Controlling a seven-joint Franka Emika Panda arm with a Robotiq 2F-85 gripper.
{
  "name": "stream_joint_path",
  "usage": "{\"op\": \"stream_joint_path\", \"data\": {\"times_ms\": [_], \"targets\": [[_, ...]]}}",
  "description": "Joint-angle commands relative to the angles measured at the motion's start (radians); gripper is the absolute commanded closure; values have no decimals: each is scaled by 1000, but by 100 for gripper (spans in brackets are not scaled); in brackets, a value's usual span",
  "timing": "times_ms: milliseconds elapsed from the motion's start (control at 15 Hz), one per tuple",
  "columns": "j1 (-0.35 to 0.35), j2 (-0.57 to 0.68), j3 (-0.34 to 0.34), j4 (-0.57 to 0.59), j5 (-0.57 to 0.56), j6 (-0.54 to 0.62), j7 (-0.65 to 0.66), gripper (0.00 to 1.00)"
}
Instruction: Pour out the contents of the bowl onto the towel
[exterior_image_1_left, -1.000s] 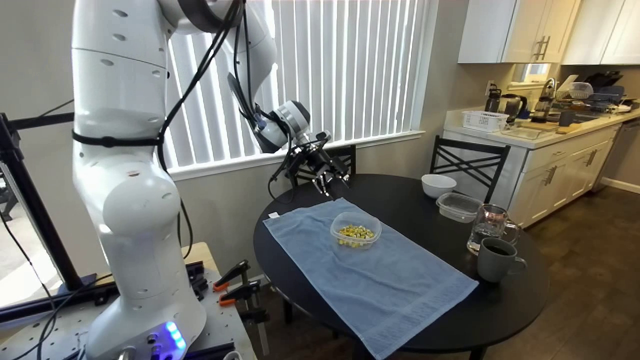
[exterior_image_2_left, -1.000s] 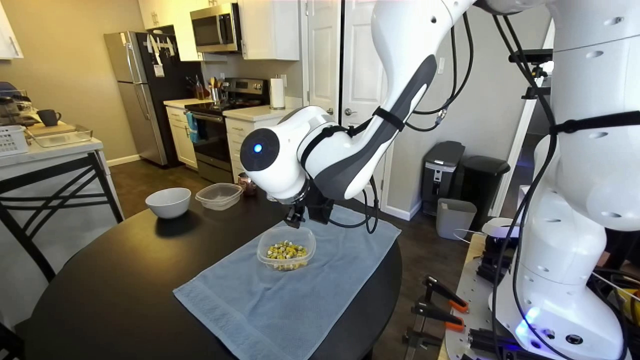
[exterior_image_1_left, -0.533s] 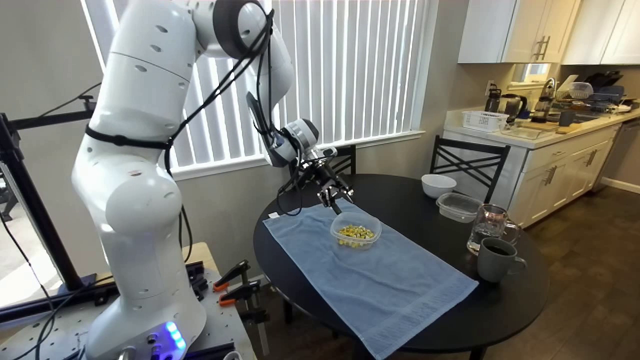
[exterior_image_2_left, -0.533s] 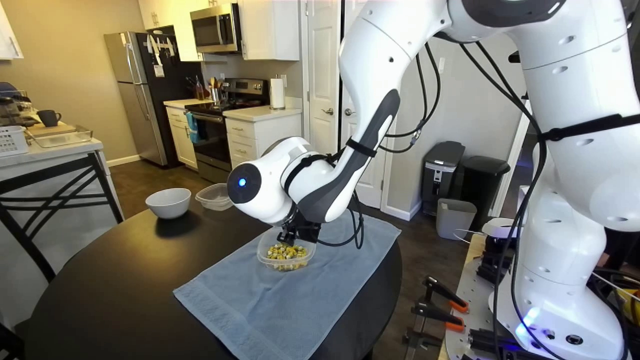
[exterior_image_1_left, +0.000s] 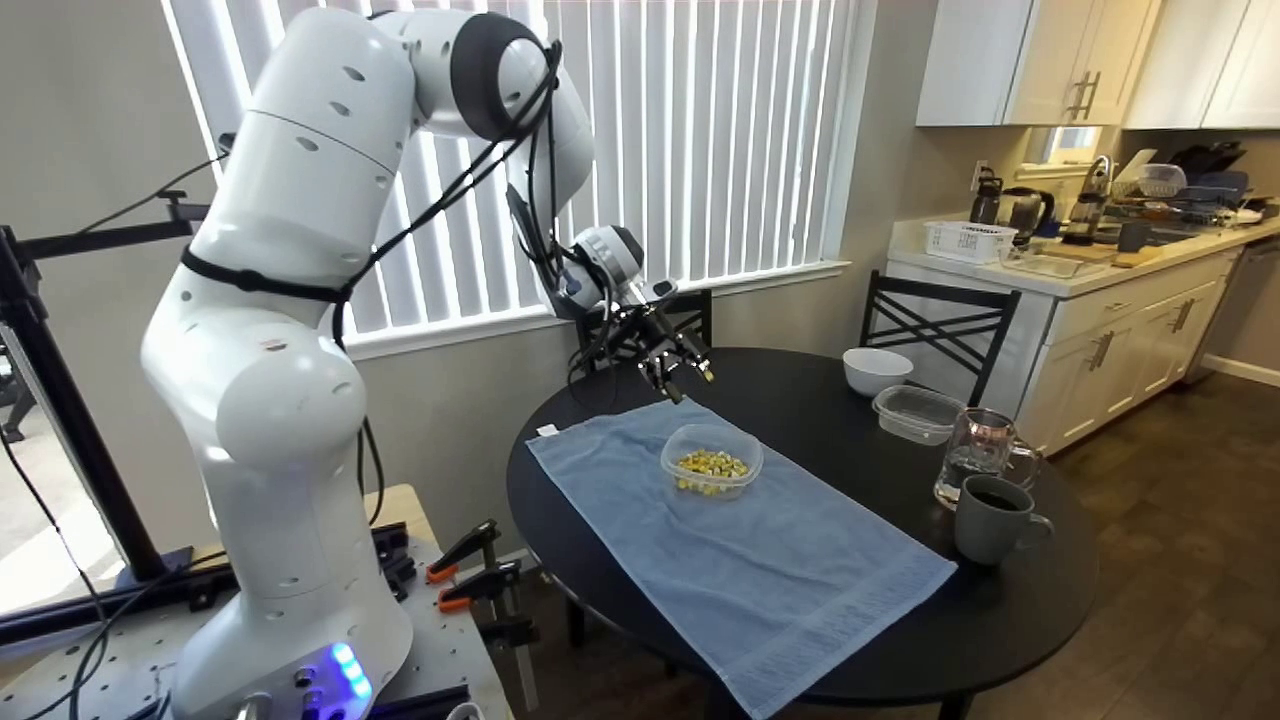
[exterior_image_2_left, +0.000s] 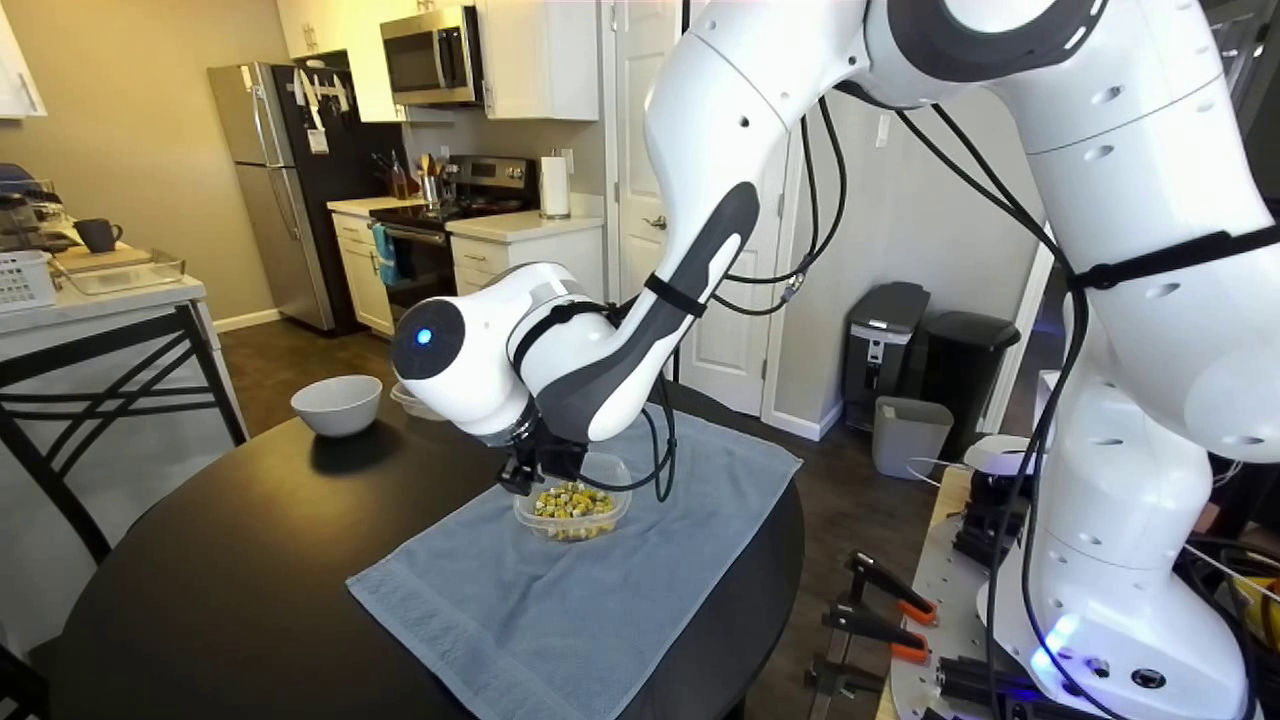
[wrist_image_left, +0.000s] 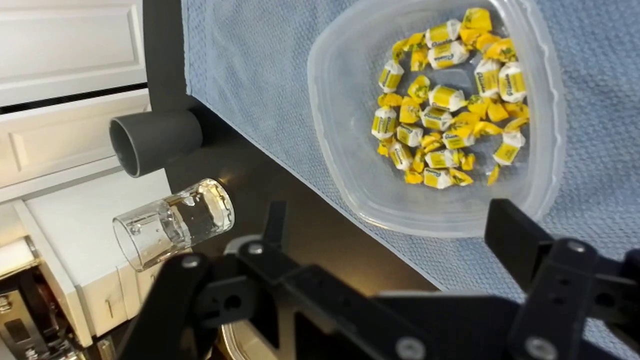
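Observation:
The clear bowl (exterior_image_1_left: 715, 436) stands upright on the light blue towel (exterior_image_1_left: 760, 570) in both exterior views (exterior_image_2_left: 619, 478). It holds yellow-and-white wrapped candies (wrist_image_left: 440, 107). In the wrist view the bowl (wrist_image_left: 345, 100) fills the upper right, with the towel (wrist_image_left: 260, 65) flat under and around it. My gripper (exterior_image_1_left: 690, 384) is open and empty, tilted, above the table just beyond the towel's edge near the bowl. In the wrist view the fingers (wrist_image_left: 389, 210) are wide apart; the right finger overlaps the bowl's near rim in the picture. Contact with the bowl does not show.
On the round black table (exterior_image_1_left: 830, 430) stand a white bowl (exterior_image_1_left: 876, 372), an empty clear container (exterior_image_1_left: 915, 418), a glass mug (exterior_image_1_left: 972, 460) with clear liquid and a grey mug (exterior_image_1_left: 993, 528) with dark liquid. A black chair (exterior_image_1_left: 940, 320) stands behind the table.
The arm has reached farther out. The gripper first came down close to the bowl, then rose slightly and moved left in an exterior view, past the bowl's side. Bowl and towel have not moved.

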Motion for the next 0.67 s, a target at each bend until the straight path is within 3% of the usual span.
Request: {"op": "stream_joint_path", "data": {"times_ms": [0,267,600], "targets": [[-20,6,16,-5,134,65,-102,0],[4,20,5,-15,285,131,-183,0],[42,41,-49,-31,329,98,-222,0]]}}
